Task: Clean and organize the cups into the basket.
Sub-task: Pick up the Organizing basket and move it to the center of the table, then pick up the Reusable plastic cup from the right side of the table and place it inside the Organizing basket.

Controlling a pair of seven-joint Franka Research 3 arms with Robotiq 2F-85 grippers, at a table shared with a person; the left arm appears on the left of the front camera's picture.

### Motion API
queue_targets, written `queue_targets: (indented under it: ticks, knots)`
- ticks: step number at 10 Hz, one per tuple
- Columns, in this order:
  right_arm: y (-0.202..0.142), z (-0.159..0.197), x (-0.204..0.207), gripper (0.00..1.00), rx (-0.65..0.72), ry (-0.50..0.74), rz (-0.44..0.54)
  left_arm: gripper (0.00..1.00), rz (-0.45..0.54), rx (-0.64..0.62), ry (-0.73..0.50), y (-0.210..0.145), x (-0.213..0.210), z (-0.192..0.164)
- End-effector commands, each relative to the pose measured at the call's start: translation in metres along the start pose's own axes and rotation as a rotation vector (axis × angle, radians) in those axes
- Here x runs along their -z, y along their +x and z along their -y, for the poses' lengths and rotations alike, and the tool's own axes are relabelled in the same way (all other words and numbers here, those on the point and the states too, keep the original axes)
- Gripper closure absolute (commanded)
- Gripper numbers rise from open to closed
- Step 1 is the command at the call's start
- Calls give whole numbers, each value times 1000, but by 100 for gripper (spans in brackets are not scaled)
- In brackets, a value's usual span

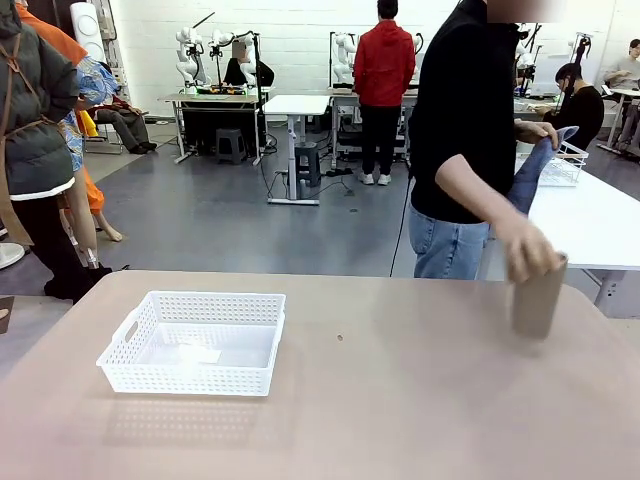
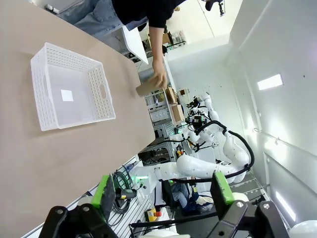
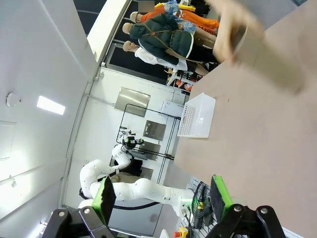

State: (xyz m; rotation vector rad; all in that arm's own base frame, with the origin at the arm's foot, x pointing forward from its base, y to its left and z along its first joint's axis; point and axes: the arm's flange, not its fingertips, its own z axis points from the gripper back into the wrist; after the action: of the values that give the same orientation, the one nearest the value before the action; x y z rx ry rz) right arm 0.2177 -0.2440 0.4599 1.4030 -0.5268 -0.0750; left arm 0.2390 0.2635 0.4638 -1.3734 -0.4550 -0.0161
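Observation:
A white lattice basket [image 1: 190,378] stands on the left part of the tan table with nothing in it. At the far right edge a person's hand [image 1: 527,250] grips a tan-brown cup [image 1: 538,300], held upright at the table top and motion-blurred. The person's other hand holds a blue cloth [image 1: 535,170]. In the left wrist view my left gripper [image 2: 162,193] is open, high above the table, far from the basket [image 2: 101,91] and the cup [image 2: 150,87]. My right gripper [image 3: 162,193] is open too, with the blurred cup [image 3: 267,54] and the basket [image 3: 185,119] beyond it.
Bare tan table top [image 1: 380,400] lies between the basket and the cup. Behind the person stands a white table [image 1: 590,220] carrying a thin-wire basket [image 1: 562,165]. Other people and workbenches are farther back in the room.

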Motion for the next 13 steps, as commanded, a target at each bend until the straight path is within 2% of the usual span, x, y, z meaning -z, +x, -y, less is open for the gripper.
queue_targets:
  ticks: [1,8,9,10,11,13]
  knots:
    - [-1,0,-2,0,-14,11,-2,0,23,23,-8,-1,1,-1]
    - [-1,0,-2,0,-14,11,-2,0,23,23,-8,-1,1,-1]
    - [0,0,0,0,0,0,0,0,0,0,0,0,0,0]
    - [-12,-4,14,0,-184,-34,-184,0,-53,60,149,-3,13,11]
    - [-20,-5,30,0,-380,-136,-264,0,-92,105,268,-3,27,23]
    - [-35,0,60,0,-661,-196,-492,0,-236,146,515,3,63,44]
